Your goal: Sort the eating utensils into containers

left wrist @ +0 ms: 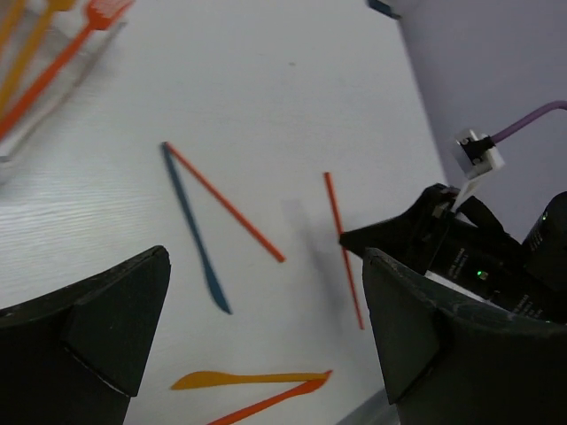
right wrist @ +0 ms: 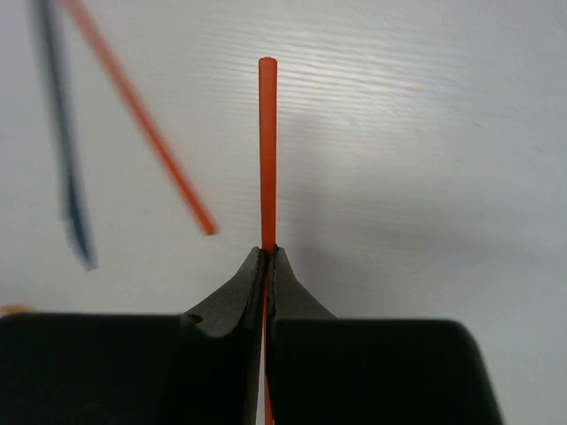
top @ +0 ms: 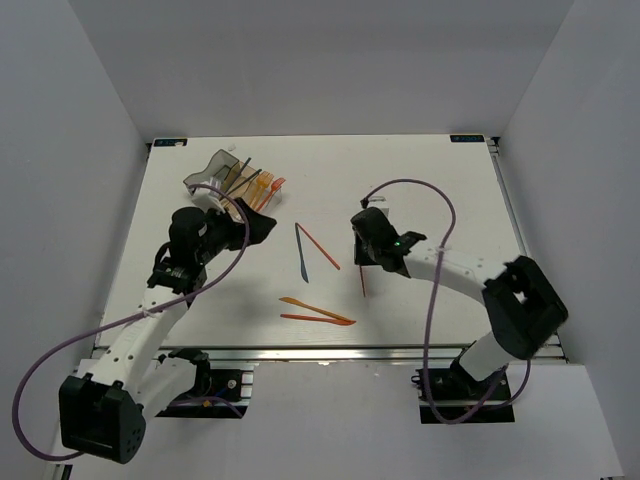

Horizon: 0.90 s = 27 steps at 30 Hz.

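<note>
White table (top: 450, 200), grey walls (top: 70, 150) on 3 sides, metal rail (top: 330, 352) along near edge w/ both arm bases.

Just past the rail are 2 loose utensils lying close together, ends meeting at right: amber-orange knife (top: 300, 301) and red-orange utensil (top: 318, 319), type unclear.

Next back is R gripper (top: 366, 266), mid-table. Its fingers (right wrist: 292, 297) are pinched tight on thin red-orange handle (right wrist: 267, 150), which sticks straight out past the tips. The R wrist view shows the pinch most clearly. Top view shows the handle pointing toward near edge. L wrist view adds a faint shadow beside it on the table.

Btwn the 2 grippers lie dark blue knife (top: 301, 255) and orange stick (top: 320, 248). They touch at their far ends and splay in a V.

L gripper (top: 260, 225) sits left of centre. Its fingers (left wrist: 97, 328) are spread wide, nothing btwn them.

Far left are the containers (top: 213, 168), a row of 3 bins near the left edge, just beyond L gripper. Orange utensils (top: 268, 185) lean in them, at least 3, plus thin dark ones. Exact count unclear. L wrist view catches an orange fork head (left wrist: 106, 11) over the clear bin.

Count on table: 4 loose, 1 held. Bare surface runs from R gripper out to right edge and far edge, w/ a narrower gap on the left side.
</note>
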Tool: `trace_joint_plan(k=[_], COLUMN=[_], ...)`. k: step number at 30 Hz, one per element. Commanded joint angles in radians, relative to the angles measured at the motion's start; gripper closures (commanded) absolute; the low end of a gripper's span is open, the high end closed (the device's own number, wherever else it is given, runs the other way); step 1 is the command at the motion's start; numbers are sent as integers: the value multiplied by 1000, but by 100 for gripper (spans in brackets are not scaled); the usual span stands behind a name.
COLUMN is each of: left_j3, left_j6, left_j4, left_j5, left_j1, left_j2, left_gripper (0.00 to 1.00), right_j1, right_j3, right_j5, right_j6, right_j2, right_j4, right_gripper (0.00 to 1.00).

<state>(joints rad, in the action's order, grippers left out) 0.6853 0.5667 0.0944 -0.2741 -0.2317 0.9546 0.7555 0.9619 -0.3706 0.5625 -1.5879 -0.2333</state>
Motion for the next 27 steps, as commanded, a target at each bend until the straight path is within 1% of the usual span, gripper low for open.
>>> trace_joint_plan(k=[1,2,3,4,6,7,8,11,14,21,22,24,25,26,27], left_j3=[-20,-21,-30,-33,-39,-44,-47,-40,-41,-30,-27,-17,-17,-15,-7], left_j6=[156,165,186,193,206,217,225,219,220,259,260,265,265,263,251], left_j4=[-243,-293,-324,-382,-436,-462,-507,-496,-505,-585,-591,-594,-604,-601,-592], left_j5=[-116,-113,-109,-109,-114,-119,-120,-96,-85,-109,-114,-131,-137,-142,-142], left_j1=[-69,-87,-127,-145,-195,-205,-221,-231,-238,-242,-244,-247,-247,-248,-248], left_j2=[28,41,68,84,116,145,157,187,200,233,239,249,256,256,257], left_gripper=[2,2,2,2,2,3,5,7,11,25,31,37,45,66,79], right_j1=[1,1,1,1,1,1,2,5,8,33,36,42,42,42,41], right_j3=[-79,-97,-121,-124,-123,-123,-123,-124,-126,-95,-95,-91,-86,-86,-86], right_j5=[276,315,402,426,485,543,564,596,624,659,664,656,650,641,630], right_j6=[-151,-148,-144,-133,-116,-93,-81,-55,-43,-33,-32,-32,-30,-29,-27], right_j2=[165,190,215,250,272,288,295,324,345,310,301,292,287,286,287], right_j4=[282,354,389,408,451,471,488,523,551,568,571,574,574,574,572], right_gripper=[100,100,100,100,100,100,100,100,100,100,100,100,100,100,100])
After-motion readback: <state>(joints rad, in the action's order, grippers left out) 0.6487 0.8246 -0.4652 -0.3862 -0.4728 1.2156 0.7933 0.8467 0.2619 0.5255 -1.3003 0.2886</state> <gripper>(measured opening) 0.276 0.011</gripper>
